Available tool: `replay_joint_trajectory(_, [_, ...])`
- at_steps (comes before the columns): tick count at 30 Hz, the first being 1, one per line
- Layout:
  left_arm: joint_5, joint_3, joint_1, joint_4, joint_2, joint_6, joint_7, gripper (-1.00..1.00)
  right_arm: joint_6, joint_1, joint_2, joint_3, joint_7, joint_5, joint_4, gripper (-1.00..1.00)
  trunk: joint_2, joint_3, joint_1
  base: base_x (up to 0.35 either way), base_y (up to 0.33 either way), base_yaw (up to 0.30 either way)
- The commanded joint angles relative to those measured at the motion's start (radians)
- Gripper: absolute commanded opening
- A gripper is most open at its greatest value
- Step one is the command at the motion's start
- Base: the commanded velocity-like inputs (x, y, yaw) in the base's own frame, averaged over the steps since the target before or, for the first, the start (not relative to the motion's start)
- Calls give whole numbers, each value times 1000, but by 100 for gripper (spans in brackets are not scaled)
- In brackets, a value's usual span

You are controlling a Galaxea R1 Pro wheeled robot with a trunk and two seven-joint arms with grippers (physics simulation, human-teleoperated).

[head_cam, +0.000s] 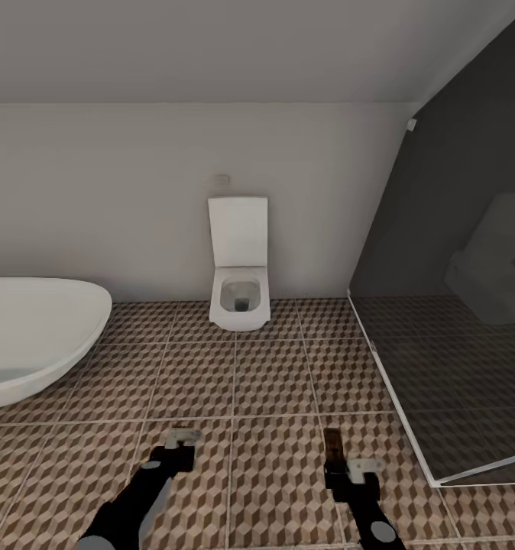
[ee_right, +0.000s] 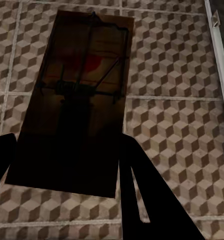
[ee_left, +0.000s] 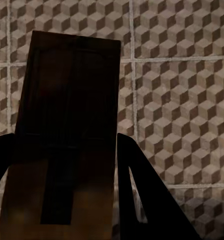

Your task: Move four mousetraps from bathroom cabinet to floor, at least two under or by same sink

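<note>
Wrist views show each gripper, left (ee_left: 67, 190) and right (ee_right: 67, 165), pinching a trap, (ee_left: 67, 125) and (ee_right: 77, 100), by its end over the floor (head_cam: 273, 382); light, stiff, snappy wires.

Open bathroom floor (head_cam: 234, 382) lay ahead between both arms; a white bathtub (head_cam: 36, 328) crowded the left. A glass shower screen (head_cam: 441, 321) walled the right; a toilet (head_cam: 240, 294) stood far, against the wall.

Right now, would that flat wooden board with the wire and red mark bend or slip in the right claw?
The flat wooden mousetrap looks stiff: it juts straight past the right claw. Probably light, being thin. Its wire parts might snag.
</note>
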Motion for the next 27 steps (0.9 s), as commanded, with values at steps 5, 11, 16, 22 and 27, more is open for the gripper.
replay_joint_trajectory(5, [2, -5, -2, -164, 1, 235, 12, -100, 171, -119, 69, 1, -68, 95, -15, -100, -2, -2, 0, 0, 0, 0])
replay_joint_trajectory(11, [1, -4, -7, -184, 10, 300, 17, -100, 386, -283, 138, 1, -81, 122, -8, -100, -2, -2, 0, 0, 0, 0])
replay_joint_trajectory(16, [-2, -6, -9, -206, -2, 312, 16, -100, 425, -349, 138, 2, -83, 126, 21, -100, -2, -2, 0, 0, 0, 0])
replay_joint_trajectory(22, [-2, -10, -9, -258, -8, 311, 14, -100, 417, -357, 138, 2, -81, 128, 23, -100, -2, -2, 0, 0, 0, 0])
replay_joint_trajectory(27, [-2, -16, -9, -349, -10, 314, 16, -100, 416, -359, 138, 2, -80, 129, 19, -100, -2, -2, 0, 0, 0, 0])
